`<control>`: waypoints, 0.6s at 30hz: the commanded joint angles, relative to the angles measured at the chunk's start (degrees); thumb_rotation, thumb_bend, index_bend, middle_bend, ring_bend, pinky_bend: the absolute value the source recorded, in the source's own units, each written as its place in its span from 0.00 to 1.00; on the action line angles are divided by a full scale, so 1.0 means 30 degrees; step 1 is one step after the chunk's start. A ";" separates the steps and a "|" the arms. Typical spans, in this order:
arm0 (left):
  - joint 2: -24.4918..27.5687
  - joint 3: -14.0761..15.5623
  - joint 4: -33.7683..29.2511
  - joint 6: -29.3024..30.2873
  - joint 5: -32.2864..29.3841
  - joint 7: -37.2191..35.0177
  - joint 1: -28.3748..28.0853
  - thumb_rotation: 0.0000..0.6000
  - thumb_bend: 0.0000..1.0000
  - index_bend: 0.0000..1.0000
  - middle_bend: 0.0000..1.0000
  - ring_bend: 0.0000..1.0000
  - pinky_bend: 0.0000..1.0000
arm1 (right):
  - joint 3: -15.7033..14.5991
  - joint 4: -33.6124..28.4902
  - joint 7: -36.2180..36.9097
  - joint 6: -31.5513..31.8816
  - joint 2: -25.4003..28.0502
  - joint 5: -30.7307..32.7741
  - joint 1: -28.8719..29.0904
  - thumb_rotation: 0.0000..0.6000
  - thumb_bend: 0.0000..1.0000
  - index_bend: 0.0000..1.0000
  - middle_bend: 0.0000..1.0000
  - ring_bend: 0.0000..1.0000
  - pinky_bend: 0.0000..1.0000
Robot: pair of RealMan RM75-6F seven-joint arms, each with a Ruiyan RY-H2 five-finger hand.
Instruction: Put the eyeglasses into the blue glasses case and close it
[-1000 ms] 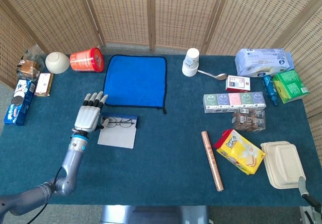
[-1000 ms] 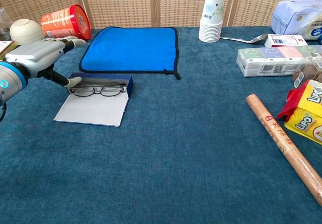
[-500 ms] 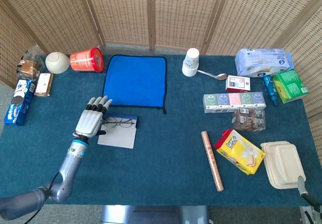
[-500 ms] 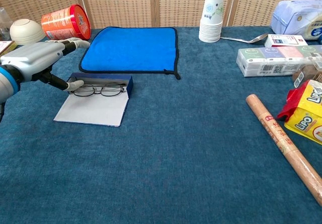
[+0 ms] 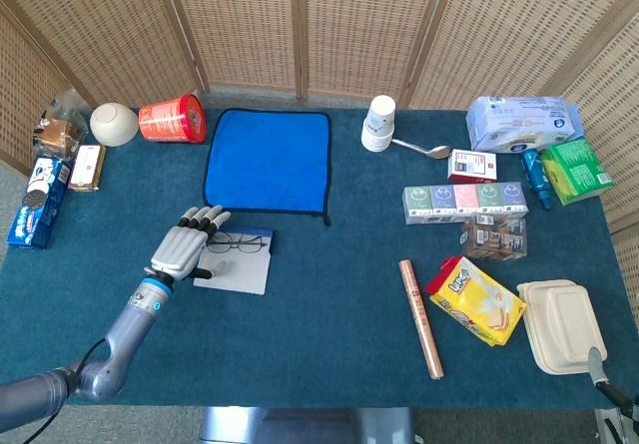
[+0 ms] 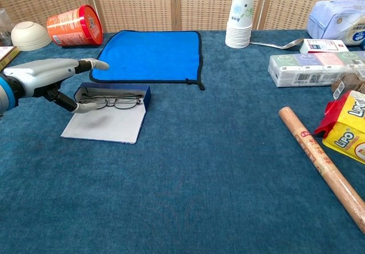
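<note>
Eyeglasses (image 6: 111,101) lie in the tray of the open blue glasses case (image 6: 114,108) on the counter (image 6: 188,174), left hand (image 5: 185,246) at its left end, fingers (image 6: 91,64) spread, empty; next, hook the flat grey lid's (image 6: 105,124) near edge, fold it over squarely without nudging the frames.

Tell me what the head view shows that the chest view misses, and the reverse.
Only the head view shows the takeout box, the green pack and the blue cookie pack along the table's edges. Only the chest view shows the left hand's thumb low beside the open blue glasses case, fingers extended above it. Both show the left hand, the eyeglasses lying in the case, and the blue cloth.
</note>
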 commanded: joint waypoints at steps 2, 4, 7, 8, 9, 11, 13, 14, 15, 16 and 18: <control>-0.0341 -0.0101 0.0592 -0.0419 -0.0394 0.0030 -0.0437 0.71 0.30 0.00 0.00 0.00 0.00 | 0.0014 -0.0007 0.0000 0.0011 0.0023 0.0066 -0.0040 1.00 0.37 0.00 0.05 0.00 0.09; -0.0511 -0.0112 0.0884 -0.0410 -0.0448 0.0179 -0.0575 0.71 0.30 0.00 0.00 0.00 0.00 | 0.0012 -0.0013 -0.0007 0.0022 0.0028 0.0083 -0.0061 1.00 0.37 0.00 0.05 0.00 0.09; -0.0745 -0.0160 0.1175 -0.0606 -0.0577 0.0088 -0.0802 0.71 0.30 0.00 0.00 0.00 0.00 | 0.0021 -0.0032 -0.0046 0.0060 0.0046 0.0117 -0.0105 1.00 0.37 0.00 0.05 0.00 0.09; -0.0785 -0.0183 0.1219 -0.0699 -0.0586 -0.0023 -0.0876 0.71 0.30 0.00 0.00 0.00 0.00 | 0.0027 -0.0037 -0.0063 0.0082 0.0052 0.0129 -0.0123 1.00 0.37 0.00 0.05 0.00 0.09; -0.0817 -0.0196 0.1269 -0.0777 -0.0555 -0.0145 -0.0949 0.71 0.30 0.00 0.00 0.00 0.01 | 0.0035 -0.0051 -0.0071 0.0106 0.0061 0.0137 -0.0139 1.00 0.37 0.00 0.05 0.00 0.09; -0.0834 -0.0178 0.1345 -0.0943 -0.0415 -0.0380 -0.1106 0.70 0.30 0.02 0.02 0.01 0.08 | 0.0051 -0.0072 -0.0092 0.0168 0.0082 0.0137 -0.0176 1.00 0.37 0.00 0.05 0.00 0.09; -0.0797 -0.0167 0.1224 -0.1060 -0.0152 -0.0906 -0.1175 0.69 0.31 0.05 0.06 0.05 0.15 | 0.0056 -0.0086 -0.0119 0.0211 0.0096 0.0156 -0.0216 1.00 0.37 0.00 0.05 0.00 0.09; -0.0718 -0.0129 0.1126 -0.1182 -0.0028 -0.1208 -0.1194 0.69 0.31 0.06 0.08 0.07 0.18 | 0.0054 -0.0099 -0.0118 0.0227 0.0103 0.0168 -0.0236 1.00 0.37 0.00 0.05 0.00 0.09; -0.0574 -0.0081 0.0943 -0.1368 0.0135 -0.1649 -0.1213 0.68 0.31 0.07 0.10 0.10 0.21 | 0.0054 -0.0108 -0.0116 0.0254 0.0112 0.0176 -0.0262 1.00 0.37 0.00 0.05 0.00 0.09; -0.0496 -0.0060 0.0858 -0.1452 0.0229 -0.1861 -0.1228 0.68 0.31 0.07 0.12 0.12 0.23 | 0.0055 -0.0111 -0.0116 0.0269 0.0117 0.0174 -0.0273 1.00 0.37 0.00 0.05 0.00 0.09; -0.0278 0.0025 0.0704 -0.1647 0.0513 -0.2313 -0.1290 0.68 0.32 0.08 0.14 0.15 0.25 | 0.0057 -0.0121 -0.0123 0.0318 0.0125 0.0137 -0.0296 1.00 0.37 0.00 0.05 0.00 0.09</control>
